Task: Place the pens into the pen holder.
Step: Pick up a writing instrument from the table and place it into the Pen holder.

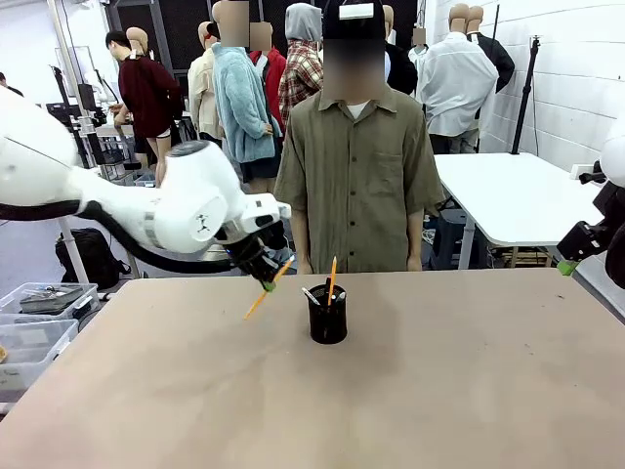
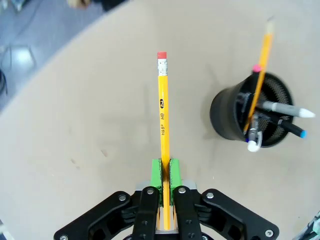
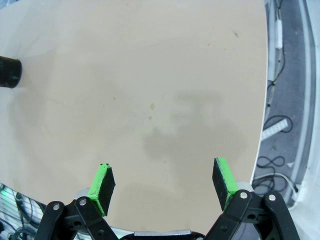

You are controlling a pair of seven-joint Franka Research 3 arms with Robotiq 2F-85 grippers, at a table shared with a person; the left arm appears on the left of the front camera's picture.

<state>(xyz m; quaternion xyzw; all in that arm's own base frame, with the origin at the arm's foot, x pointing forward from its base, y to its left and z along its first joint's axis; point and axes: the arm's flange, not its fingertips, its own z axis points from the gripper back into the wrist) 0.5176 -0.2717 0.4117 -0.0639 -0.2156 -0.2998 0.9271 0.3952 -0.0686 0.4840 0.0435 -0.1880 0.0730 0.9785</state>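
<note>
The task looks nearly done: the holder (image 2: 252, 112), a black wire-mesh cup, already carries an orange pencil (image 2: 260, 75) standing tilted against its rim, a whitish-grey pen (image 2: 287, 108) and another with a blue tip, while one yellow pencil (image 2: 163, 125) is not yet in. That pencil, a slim painted stick with a metal ferrule and a red eraser at its far end, is pinched between the green pads of the left hand (image 2: 165, 172), which is clamped tight on it and holds it above the bare counter (image 2: 90, 130). In the left wrist view the holder sits at about two o'clock from the hand; in the front view the hand (image 1: 267, 284) hovers at about ten o'clock from the holder (image 1: 327, 315), near it. What remains, by my reckoning, is carrying this pencil over the rim and letting go. The right hand (image 3: 165, 185) hangs with its pads spread wide, holding nothing, over smooth tan counter.
</note>
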